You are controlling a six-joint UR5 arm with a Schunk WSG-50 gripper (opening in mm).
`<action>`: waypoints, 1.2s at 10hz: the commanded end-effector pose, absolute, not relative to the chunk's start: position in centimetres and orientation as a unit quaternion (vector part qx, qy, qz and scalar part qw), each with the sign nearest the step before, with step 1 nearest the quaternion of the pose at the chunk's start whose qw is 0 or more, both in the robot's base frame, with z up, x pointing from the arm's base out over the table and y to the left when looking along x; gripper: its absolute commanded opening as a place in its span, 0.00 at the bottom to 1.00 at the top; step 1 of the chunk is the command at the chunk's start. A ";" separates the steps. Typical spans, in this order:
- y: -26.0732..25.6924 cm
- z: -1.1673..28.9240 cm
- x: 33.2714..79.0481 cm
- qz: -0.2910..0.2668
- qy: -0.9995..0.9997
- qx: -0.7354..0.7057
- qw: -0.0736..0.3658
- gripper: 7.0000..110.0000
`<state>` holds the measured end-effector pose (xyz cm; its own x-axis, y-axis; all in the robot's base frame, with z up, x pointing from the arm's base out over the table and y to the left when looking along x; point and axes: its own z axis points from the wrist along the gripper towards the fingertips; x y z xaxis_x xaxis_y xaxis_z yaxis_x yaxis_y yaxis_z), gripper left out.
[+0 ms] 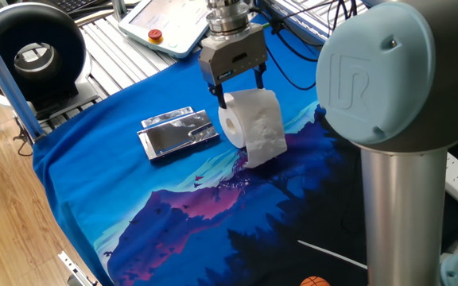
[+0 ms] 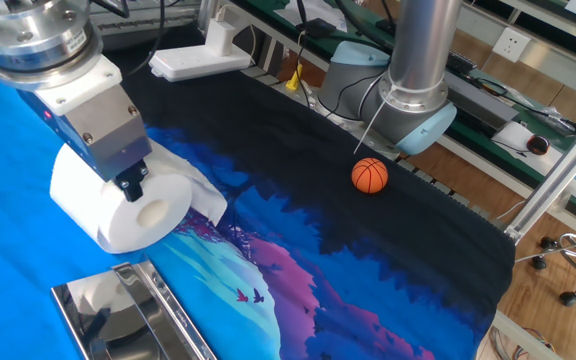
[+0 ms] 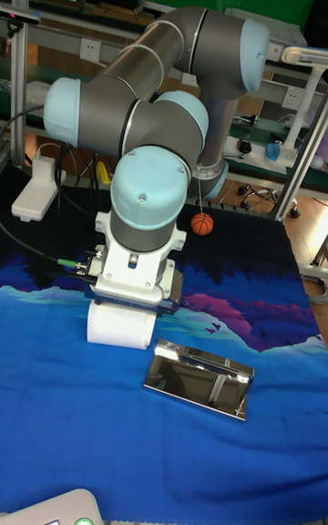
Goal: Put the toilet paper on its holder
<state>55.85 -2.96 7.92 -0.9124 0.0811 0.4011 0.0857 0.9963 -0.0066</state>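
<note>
The toilet paper (image 1: 253,119) is a white embossed roll lying on its side, its loose sheet hanging down to the blue cloth. My gripper (image 1: 241,89) comes down from above and is shut on it, one finger at each end; one fingertip (image 2: 133,185) presses beside the hollow core. The roll (image 2: 118,215) sits at or just above the cloth; I cannot tell which. The holder (image 1: 179,132), a shiny silver rectangle with folded edges, lies flat on the cloth just left of the roll, apart from it. From the tall fixed view the holder (image 3: 199,377) is in front and to the right of the roll (image 3: 118,324).
A white pendant with a red button (image 1: 165,24) lies behind the gripper. An orange mini basketball (image 2: 369,175) rests on the dark part of the cloth near the arm's base. A black round device (image 1: 34,56) stands at the far left. The arm's grey column (image 1: 396,175) fills the right foreground.
</note>
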 end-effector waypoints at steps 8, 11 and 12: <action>-2.8 8.7 53.9 -0.014 -0.970 -0.044 0.239 0.79; -2.8 8.8 53.6 -0.012 -0.967 -0.053 0.247 0.79; -2.9 8.8 53.3 -0.009 -0.965 -0.057 0.255 0.79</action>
<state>53.75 -3.10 8.52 -0.8774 0.0896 0.4713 0.0950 0.9954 -0.0124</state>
